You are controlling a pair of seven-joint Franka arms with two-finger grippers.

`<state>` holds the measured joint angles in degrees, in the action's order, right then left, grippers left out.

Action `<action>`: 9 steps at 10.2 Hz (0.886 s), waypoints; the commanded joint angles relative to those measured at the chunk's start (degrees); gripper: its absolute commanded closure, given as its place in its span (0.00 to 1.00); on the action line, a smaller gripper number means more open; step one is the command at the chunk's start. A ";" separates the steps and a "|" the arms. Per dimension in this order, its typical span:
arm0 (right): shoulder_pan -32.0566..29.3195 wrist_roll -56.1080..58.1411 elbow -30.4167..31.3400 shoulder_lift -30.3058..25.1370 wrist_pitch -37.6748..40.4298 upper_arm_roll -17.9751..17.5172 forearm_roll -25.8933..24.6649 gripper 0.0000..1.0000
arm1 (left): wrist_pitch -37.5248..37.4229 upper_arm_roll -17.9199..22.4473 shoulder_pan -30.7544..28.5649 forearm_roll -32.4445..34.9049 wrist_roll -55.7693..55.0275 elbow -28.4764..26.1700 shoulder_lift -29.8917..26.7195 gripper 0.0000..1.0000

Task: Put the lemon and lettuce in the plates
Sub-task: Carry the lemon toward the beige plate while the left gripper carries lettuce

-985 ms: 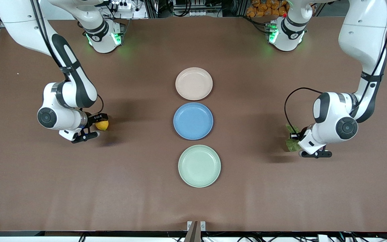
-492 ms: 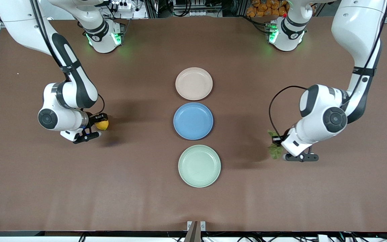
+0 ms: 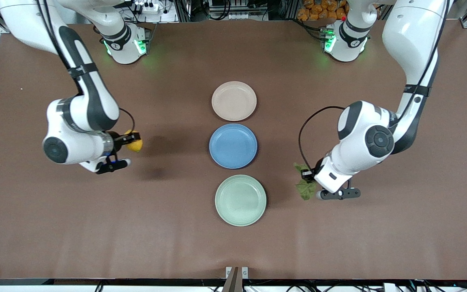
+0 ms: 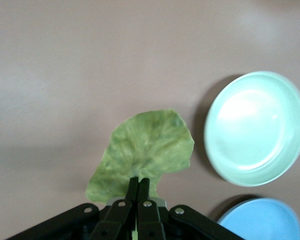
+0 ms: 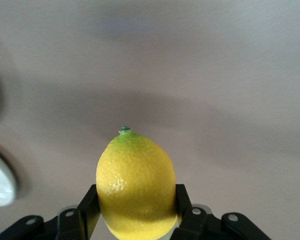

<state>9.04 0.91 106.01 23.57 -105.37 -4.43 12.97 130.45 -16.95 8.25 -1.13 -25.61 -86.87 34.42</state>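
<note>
You see three plates in a single line down the middle of the brown desk (image 3: 233,251): the beige-pink plate (image 3: 234,101) farthest from the front camera, the blue plate (image 3: 233,146) in the middle, and the mint-green plate (image 3: 240,200) nearest that camera. Narrow strips of bare desk separate their rims; none of them touch. The left hand (image 3: 307,175) is clenched on the lettuce (image 3: 305,187), fingers pinched together on the leaf's edge, and it hangs over bare desk just beside the green plate's rim, toward the left arm's end of the desk. In the left wrist view the leaf (image 4: 142,155) spreads flat from the closed fingers (image 4: 138,187), with a thin gap of desk between its ragged edge and the green plate (image 4: 256,127). The right hand (image 3: 130,140) is clamped on the lemon (image 3: 136,145), held up over open desk toward the right arm's end, well apart from the blue plate. In the right wrist view the lemon (image 5: 135,185) sits between the fingers (image 5: 88,205), tip pointing outward. Wide bare surface lies around both arms. Equipment and cables stand past the desk's edge by the arm bases.
</note>
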 commanded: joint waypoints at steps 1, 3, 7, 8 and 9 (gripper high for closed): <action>5.35 -12.73 -1.86 -0.28 0.97 -3.11 3.98 1.00 | 8.47 0.07 3.16 -1.07 -3.47 2.59 4.15 1.00; 9.66 -17.40 -2.04 -0.28 0.00 -3.12 12.21 1.00 | 19.96 0.16 6.68 -0.98 -6.37 2.59 8.36 1.00; 23.79 -34.53 -3.09 3.40 -7.55 -3.12 15.51 1.00 | 39.60 1.04 11.43 -0.81 -7.00 2.85 18.39 1.00; 26.44 -38.75 -3.01 3.94 -9.13 -3.12 15.59 1.00 | 40.23 2.69 12.92 -0.81 -7.00 2.85 18.75 1.00; 27.95 -40.18 -2.92 4.90 -9.15 -3.12 15.51 1.00 | 40.24 4.28 14.68 -0.89 -7.09 2.76 19.10 0.80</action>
<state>35.39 -36.41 103.96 27.01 -114.48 -7.90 27.23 170.40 -15.34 20.06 -1.15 -32.11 -85.66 53.19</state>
